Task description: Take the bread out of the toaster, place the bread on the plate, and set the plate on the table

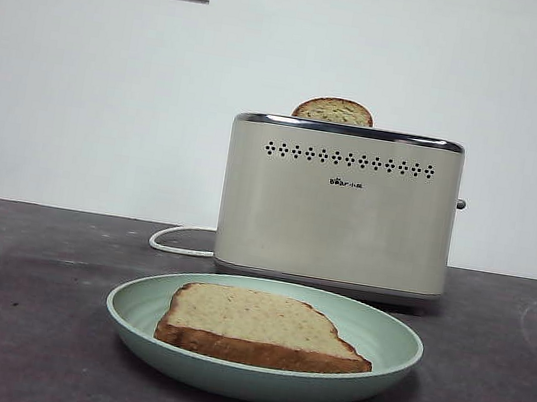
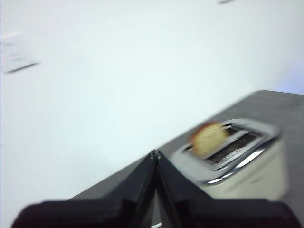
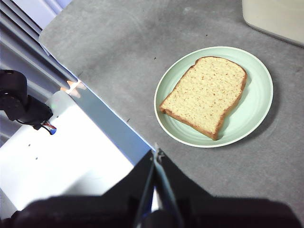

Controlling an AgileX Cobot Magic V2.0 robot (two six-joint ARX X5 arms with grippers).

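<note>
While both tools sit clenched empty, bread flat on plate, domed end twd toaster.

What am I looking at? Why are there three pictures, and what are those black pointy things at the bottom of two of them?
It is a robot with two arms at a table. One picture is taken from a low camera in front. The other two come from cameras on the robot's wrists, so the black pointy things are its fingers. The left gripper is up in the air near the toaster, fingers shut, holding nothing. The right gripper is shut and empty too, above the table's edge. On the table, in front of the toaster, sits a green plate with the bread lying flat on it. A second slice pokes out of the toaster.
</note>
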